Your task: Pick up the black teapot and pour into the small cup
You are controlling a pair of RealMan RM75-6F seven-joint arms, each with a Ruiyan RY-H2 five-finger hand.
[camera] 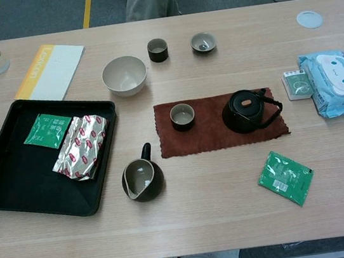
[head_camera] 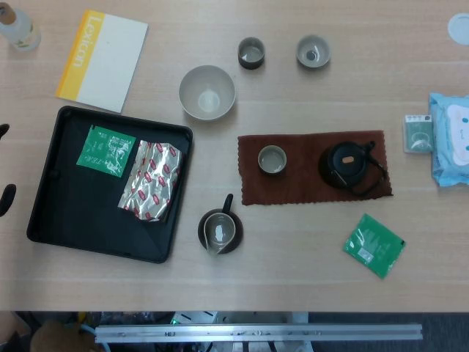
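Note:
The black teapot (head_camera: 343, 163) (camera: 243, 111) stands upright on the right half of a brown cloth (head_camera: 308, 192) (camera: 215, 139), lid on, handle folded down to its right. A small cup (head_camera: 272, 158) (camera: 182, 116) stands on the cloth's left part, about a hand's width from the pot. Only two dark fingertips (head_camera: 6, 198) of my left hand show, at the left edge of the head view beside the tray. They are spread apart with nothing between them, far from the pot. My right hand shows in neither view.
A dark pitcher (head_camera: 220, 231) (camera: 142, 179) stands in front of the cloth. A pale bowl (head_camera: 207, 92) and two cups (head_camera: 250, 53) (head_camera: 313, 52) stand behind it. A black tray (head_camera: 66, 213) with packets lies left; a green packet (head_camera: 374, 246) and wipes (head_camera: 453, 139) lie right.

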